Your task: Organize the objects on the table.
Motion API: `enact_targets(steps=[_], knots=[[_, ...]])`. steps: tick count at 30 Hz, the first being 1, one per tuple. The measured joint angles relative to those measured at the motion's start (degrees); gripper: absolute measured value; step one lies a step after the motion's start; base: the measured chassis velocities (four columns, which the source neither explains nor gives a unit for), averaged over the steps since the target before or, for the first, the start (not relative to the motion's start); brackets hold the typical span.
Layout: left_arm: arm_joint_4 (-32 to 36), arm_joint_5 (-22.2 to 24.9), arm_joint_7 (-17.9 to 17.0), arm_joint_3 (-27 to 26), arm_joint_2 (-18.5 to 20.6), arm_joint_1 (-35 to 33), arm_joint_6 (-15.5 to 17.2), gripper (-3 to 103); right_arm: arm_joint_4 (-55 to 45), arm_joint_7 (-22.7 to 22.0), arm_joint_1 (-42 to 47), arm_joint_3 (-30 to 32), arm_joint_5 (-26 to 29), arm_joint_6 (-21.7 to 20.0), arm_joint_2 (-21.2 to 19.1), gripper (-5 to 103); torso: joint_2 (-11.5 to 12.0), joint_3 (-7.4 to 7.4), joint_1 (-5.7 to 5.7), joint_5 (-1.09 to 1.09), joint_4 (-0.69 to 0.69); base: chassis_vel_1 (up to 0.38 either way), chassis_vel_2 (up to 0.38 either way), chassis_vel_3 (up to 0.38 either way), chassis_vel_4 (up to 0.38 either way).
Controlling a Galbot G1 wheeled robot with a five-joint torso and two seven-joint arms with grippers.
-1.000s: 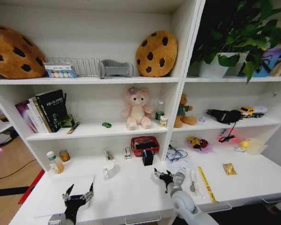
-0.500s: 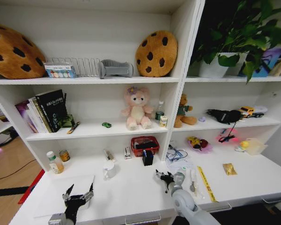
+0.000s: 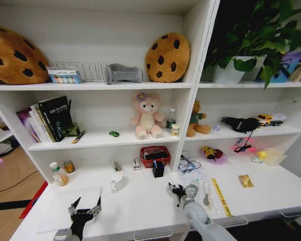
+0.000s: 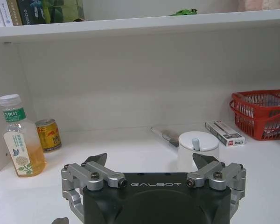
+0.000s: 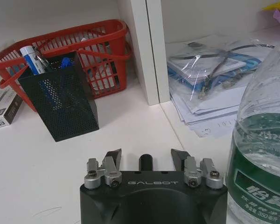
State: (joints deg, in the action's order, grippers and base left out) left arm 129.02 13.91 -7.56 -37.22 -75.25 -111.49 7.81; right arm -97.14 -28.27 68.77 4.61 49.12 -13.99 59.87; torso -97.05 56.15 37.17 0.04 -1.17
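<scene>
On the white table (image 3: 140,206), my left gripper (image 3: 84,208) hovers open over a flat white board (image 3: 52,213) at the front left. In the left wrist view the left gripper (image 4: 150,161) is empty and faces a white lidded mug (image 4: 197,149). My right gripper (image 3: 176,190) stands open near the table's middle. In the right wrist view the right gripper (image 5: 147,158) holds nothing, and a clear water bottle (image 5: 261,140) stands close beside it. A blue pen (image 5: 30,58) sits in a black mesh holder (image 5: 60,100). A gold foil packet (image 3: 246,181) lies at the right. A green toy car (image 3: 114,133) rests on the shelf.
A red basket (image 3: 155,155) stands at the back beside the shelf divider (image 5: 147,51). Bagged papers (image 5: 214,70) and a yellow strip (image 3: 220,196) lie to the right. A juice bottle (image 4: 18,140) and can (image 4: 47,134) stand at the back left, and a small box (image 4: 224,133) lies near the basket.
My right gripper has moved lower. The left gripper has stayed at the same height over the board.
</scene>
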Motion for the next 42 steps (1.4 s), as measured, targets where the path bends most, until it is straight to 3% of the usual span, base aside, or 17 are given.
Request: enact_targets(steps=[4,11,13,14,27,31,33,35,36,37,39,42], knots=[[-0.1,0.0,-0.1,0.0,-0.2,0.0,0.0,100,0.5,0.3,0.0,-0.1,-0.3,0.0,0.0,54,0.0,0.00,0.00,-0.01,0.00,0.000,0.000,0.000,0.000],[-0.4,-0.2,-0.6,0.1,-0.8,0.1,-0.7,100,0.3,1.7,0.0,-0.3,0.3,-0.9,-0.4,22,0.0,0.00,0.00,0.00,0.01,0.000,0.000,0.000,0.000],[-0.4,-0.5,-0.7,0.0,-1.0,0.2,-1.1,100,0.2,1.7,0.1,-0.3,0.5,-1.1,-0.5,22,0.0,0.00,0.00,0.00,0.01,0.000,0.000,0.000,0.000],[-0.5,-0.7,-0.8,0.0,-1.0,0.3,-1.4,100,0.0,1.9,0.2,-0.3,0.5,-1.1,-0.6,12,0.0,0.00,0.00,0.01,0.01,0.000,0.000,0.000,0.000],[-1.1,-0.9,-0.9,0.3,-1.4,0.5,-1.4,100,-4.7,4.0,1.1,2.0,-1.3,-0.6,-2.0,11,0.0,0.01,0.00,0.02,0.01,0.000,0.000,0.000,0.000],[-1.1,-0.9,-0.9,0.3,-1.5,0.5,-1.4,100,-6.4,9.1,1.2,3.1,-3.4,3.5,-2.7,11,0.0,0.01,0.00,0.02,0.01,0.000,0.000,0.000,0.000],[-1.1,-1.2,-0.9,0.6,-1.5,0.5,-1.4,100,-6.5,17.0,0.0,4.1,-7.0,9.6,-3.3,11,0.0,0.01,0.00,0.02,0.00,0.000,0.000,0.000,0.000],[-1.1,-1.3,-0.8,0.6,-1.5,0.5,-1.4,100,-6.2,19.1,-0.5,4.4,-8.0,11.2,-3.4,11,0.0,0.01,0.00,0.01,0.01,0.000,0.000,0.000,0.000],[-1.1,-1.6,-0.6,0.9,-1.3,0.2,-1.5,100,-4.0,26.3,-2.7,4.9,-12.6,17.7,-3.6,11,0.0,0.01,0.00,0.01,0.00,0.000,0.000,0.000,0.000],[-1.1,-1.6,-0.6,0.9,-1.3,0.2,-1.5,100,-4.0,26.3,-2.7,4.9,-12.6,17.7,-3.6,11,0.0,0.01,0.00,0.01,0.00,0.000,0.000,0.000,0.000],[-1.0,-1.9,-0.4,1.0,-1.2,-0.2,-1.7,100,-0.7,31.3,-5.8,4.7,-15.3,22.8,-3.2,11,0.0,0.01,0.01,0.01,0.01,0.000,0.000,0.000,0.000],[-0.7,-1.8,-0.4,0.8,-1.4,-0.3,-1.7,100,2.1,32.7,-8.4,3.5,-15.5,24.8,-2.6,11,0.0,0.01,0.00,0.01,0.01,0.000,0.000,0.000,0.000]])
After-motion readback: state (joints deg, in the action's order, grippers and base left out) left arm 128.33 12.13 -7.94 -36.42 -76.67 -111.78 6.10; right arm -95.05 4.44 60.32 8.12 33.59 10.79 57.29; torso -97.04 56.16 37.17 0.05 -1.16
